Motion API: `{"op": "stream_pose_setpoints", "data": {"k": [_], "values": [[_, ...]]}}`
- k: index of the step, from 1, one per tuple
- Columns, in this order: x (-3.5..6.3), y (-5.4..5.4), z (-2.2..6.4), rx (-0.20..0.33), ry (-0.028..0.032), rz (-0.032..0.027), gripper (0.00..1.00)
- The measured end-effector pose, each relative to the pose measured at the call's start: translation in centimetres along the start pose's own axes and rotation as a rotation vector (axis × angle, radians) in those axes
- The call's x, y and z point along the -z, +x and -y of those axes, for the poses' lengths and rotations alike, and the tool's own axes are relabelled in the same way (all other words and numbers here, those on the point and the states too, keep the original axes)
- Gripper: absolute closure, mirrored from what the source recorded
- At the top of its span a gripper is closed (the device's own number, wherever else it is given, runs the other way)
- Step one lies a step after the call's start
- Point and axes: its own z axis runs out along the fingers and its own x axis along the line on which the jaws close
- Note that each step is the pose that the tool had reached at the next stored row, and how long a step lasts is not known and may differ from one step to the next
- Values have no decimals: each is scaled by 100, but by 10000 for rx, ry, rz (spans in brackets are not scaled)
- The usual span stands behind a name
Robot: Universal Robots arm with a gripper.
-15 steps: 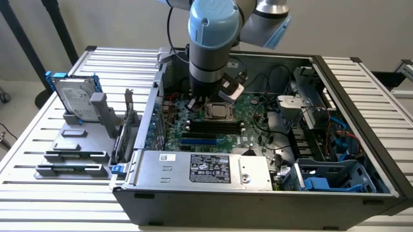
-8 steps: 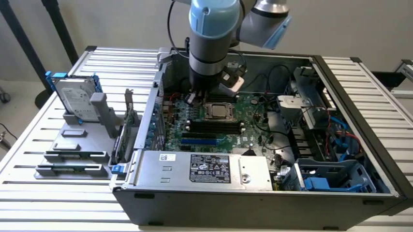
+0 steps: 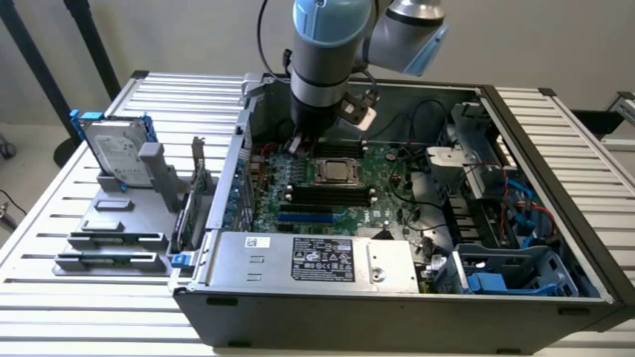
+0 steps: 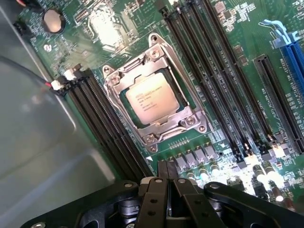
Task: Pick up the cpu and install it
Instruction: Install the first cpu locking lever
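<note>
The cpu (image 4: 151, 99) sits seated in its motherboard socket (image 4: 153, 138) inside the open computer case (image 3: 555, 301), framed by the metal bracket, while the gripper (image 4: 167, 172) hovers just beside it, fingers closed together and holding nothing.

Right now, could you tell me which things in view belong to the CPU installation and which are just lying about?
Belonging to the job:
- cpu, seated in its socket frame on the motherboard
- gripper, shut and holding nothing, just beside the socket

Lying about:
- hard drive with blue bracket, upright in the grey holder outside the computer case
- power supply
- empty memory slots
</note>
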Motion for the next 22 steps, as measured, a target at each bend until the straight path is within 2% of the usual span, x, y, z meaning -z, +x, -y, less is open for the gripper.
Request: {"op": "stream_pose_setpoints", "data": {"k": [7, 10, 15, 17, 20, 22], "values": [[87, 47, 34, 676, 105, 245, 89], [112, 55, 41, 909, 111, 371, 89], [136, 61, 46, 1363, 75, 571, 89], [141, 62, 47, 1561, 58, 615, 89], [144, 63, 48, 1895, 35, 632, 89], [145, 63, 48, 2039, 42, 646, 89]]}}
